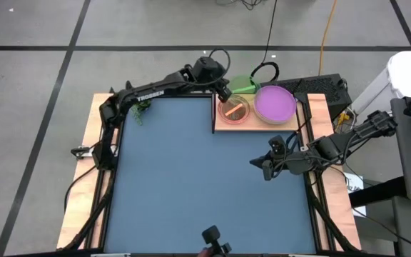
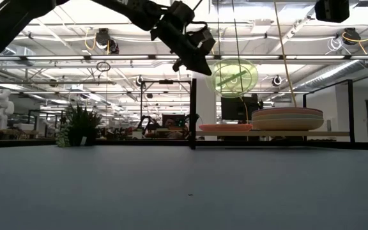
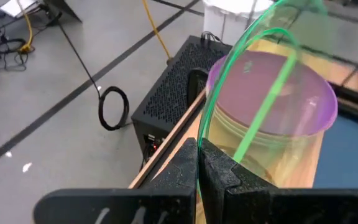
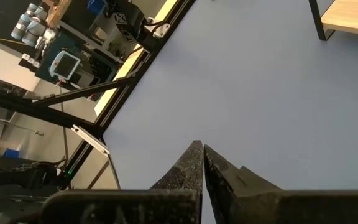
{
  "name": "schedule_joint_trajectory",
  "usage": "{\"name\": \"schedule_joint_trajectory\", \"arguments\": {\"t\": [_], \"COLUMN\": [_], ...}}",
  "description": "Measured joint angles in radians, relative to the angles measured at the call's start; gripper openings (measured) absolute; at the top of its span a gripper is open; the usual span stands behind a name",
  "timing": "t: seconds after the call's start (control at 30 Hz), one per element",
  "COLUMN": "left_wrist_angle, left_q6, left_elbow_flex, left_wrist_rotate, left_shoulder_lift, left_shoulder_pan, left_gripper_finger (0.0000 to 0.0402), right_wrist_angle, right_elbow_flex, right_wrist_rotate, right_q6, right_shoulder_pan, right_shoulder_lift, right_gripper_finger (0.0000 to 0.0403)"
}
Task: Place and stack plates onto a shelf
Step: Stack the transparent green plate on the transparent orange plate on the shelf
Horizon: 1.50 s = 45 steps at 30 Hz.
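White lettering "TROSSEN", seemingly, runs along the left arm [image 1: 150,93].

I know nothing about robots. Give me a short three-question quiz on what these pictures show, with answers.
1. True or false: the left hand holds the green plate up in the air.
2. What colour is the top plate of the tall stack on the shelf? A purple, B cyan, C cream.
3. Fill in: the right hand hangs over the blue table, gripping ____.

Key: 1 true. 2 A. 3 nothing.
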State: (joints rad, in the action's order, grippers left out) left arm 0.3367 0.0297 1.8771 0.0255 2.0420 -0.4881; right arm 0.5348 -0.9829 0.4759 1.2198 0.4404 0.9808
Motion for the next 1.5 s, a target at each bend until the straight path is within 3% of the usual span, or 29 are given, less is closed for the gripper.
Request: {"name": "schedule_joint_trajectory", "arguments": {"t": [0.2, 0.53, 0.7, 0.87, 0.93, 1.1, 1.2, 1.37, 1.5], "left_wrist_angle": [0.021, 0.133, 0.164, 0.18, 0.188, 0.192, 0.193, 0.192, 0.191], "left_q6": [-0.003, 0.177, 0.318, 0.424, 0.455, 0.502, 0.524, 0.542, 0.551], "left_elbow_flex": [-0.003, -0.004, -0.004, -0.004, -0.004, -0.004, -0.004, -0.004, -0.004], "left_wrist_rotate": [0.001, 0.02, 0.007, 0.003, -0.008, -0.033, -0.056, -0.104, -0.131], "left_shoulder_lift": [0.0, 0.0, 0.0, 0.0, -0.004, -0.014, -0.013, -0.013, -0.013], "left_shoulder_pan": [0.011, 0.044, 0.052, 0.053, 0.058, 0.059, 0.063, 0.066, 0.067], "left_gripper_finger": [0.0003, 0.0003, 0.0003, 0.0003, 0.0003, 0.0003, 0.0003, 0.0003, 0.0003], "right_wrist_angle": [0.0, 0.014, 0.02, 0.018, 0.025, 0.024, 0.059, 0.175, 0.107], "right_elbow_flex": [0.0, 0.009, 0.041, 0.069, 0.077, 0.081, 0.082, 0.085, 0.136], "right_wrist_rotate": [0.0, 0.015, 0.131, 0.399, 0.448, 0.413, 0.377, 0.152, -0.008], "right_q6": [-0.006, -0.001, 0.093, 0.198, 0.182, 0.006, -0.007, 0.055, 0.009], "right_shoulder_pan": [0.0, 0.0, -0.002, -0.035, -0.071, -0.216, -0.322, -0.534, -0.682], "right_shoulder_lift": [0.0, -0.001, -0.001, -0.002, -0.014, -0.057, -0.092, -0.145, -0.176], "right_gripper_finger": [0.0, 0.0, 0.0, 0.0, 0.0002, 0.0037, 0.0071, 0.0129, 0.0169]}}
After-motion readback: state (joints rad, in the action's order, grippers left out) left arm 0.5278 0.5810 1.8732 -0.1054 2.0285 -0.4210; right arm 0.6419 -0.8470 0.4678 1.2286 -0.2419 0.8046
